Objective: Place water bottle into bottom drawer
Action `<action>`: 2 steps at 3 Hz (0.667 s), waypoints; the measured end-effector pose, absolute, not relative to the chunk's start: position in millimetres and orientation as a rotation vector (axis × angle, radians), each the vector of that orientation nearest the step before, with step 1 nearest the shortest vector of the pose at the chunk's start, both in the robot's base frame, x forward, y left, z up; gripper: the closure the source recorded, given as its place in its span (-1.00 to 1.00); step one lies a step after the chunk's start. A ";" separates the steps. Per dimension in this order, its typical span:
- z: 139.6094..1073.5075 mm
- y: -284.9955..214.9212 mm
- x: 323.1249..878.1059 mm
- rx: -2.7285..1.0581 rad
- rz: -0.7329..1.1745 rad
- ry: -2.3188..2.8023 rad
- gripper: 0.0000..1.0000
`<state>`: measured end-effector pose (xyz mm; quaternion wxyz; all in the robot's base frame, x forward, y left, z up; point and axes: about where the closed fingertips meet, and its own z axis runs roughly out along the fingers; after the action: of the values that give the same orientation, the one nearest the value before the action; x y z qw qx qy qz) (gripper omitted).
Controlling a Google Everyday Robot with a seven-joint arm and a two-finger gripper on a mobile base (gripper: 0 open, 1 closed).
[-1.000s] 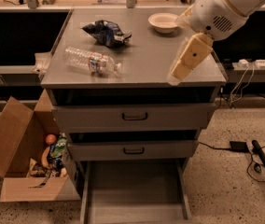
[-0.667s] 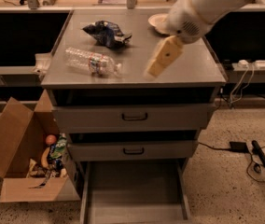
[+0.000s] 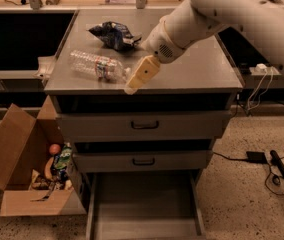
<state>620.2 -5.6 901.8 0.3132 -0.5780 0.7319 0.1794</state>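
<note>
The water bottle [image 3: 97,66] lies on its side on the grey cabinet top [image 3: 192,69], at the left front, cap end pointing right. My gripper [image 3: 138,77] hangs from the white arm just right of the bottle's cap end, above the front edge of the cabinet top, holding nothing that I can see. The bottom drawer [image 3: 144,229] is pulled out at the foot of the cabinet, with a bare grey floor.
A dark blue snack bag [image 3: 113,34] lies behind the bottle. The two upper drawers [image 3: 144,125] are closed. An open cardboard box [image 3: 27,179] with food items stands on the floor at the left. Cables [image 3: 262,159] lie on the floor at the right.
My arm and gripper have swung left across the cabinet top, from its right side to just beside the bottle's cap end. The bottle has not moved.
</note>
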 end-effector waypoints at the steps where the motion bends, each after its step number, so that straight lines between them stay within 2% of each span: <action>1: 858.9 21.5 650.4 -1.458 0.490 1.930 -1.00; 2: 838.9 38.0 669.4 -1.425 0.500 1.932 -1.00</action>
<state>669.4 38.0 838.9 0.3376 -0.5470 0.7416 0.1918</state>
